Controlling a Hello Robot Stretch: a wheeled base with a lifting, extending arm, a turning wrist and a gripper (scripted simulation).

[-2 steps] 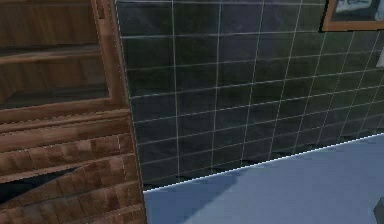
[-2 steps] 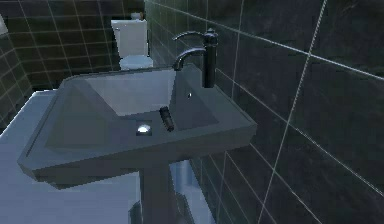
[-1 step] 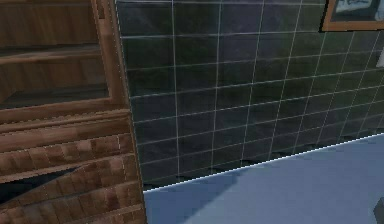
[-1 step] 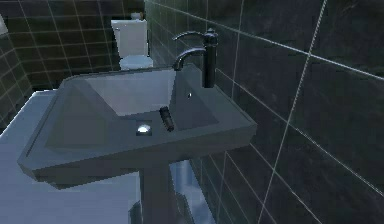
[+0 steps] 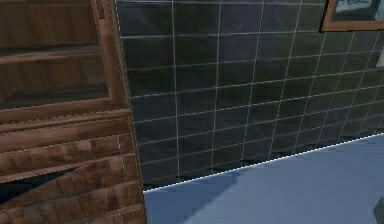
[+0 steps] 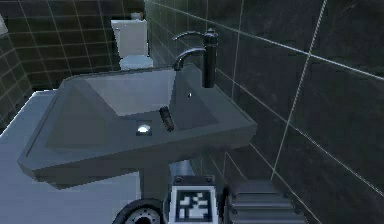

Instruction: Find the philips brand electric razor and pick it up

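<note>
Dark-tiled bathroom: a small dark object (image 6: 168, 118), probably the razor, stands in the sink (image 6: 100, 160) near the faucet (image 6: 205, 55). Whether the tool (image 6: 140, 212) holds anything, I cannot tell; reaching from this low could hit the sink.

The shelving unit (image 5: 60, 110) was rough-grained wood, the wall (image 5: 240, 80) dark glossy tile, the floor (image 5: 290, 190) smooth matt grey-blue, the basin (image 6: 100, 110) smooth matt grey, its tap (image 6: 203, 55) dark glossy metal, the toilet (image 6: 130, 40) white ceramic.

A bathroom: grey sink (image 6: 60, 150) with dark faucet (image 6: 205, 55), white toilet (image 6: 130, 40), dark tiled walls (image 5: 230, 90).
</note>
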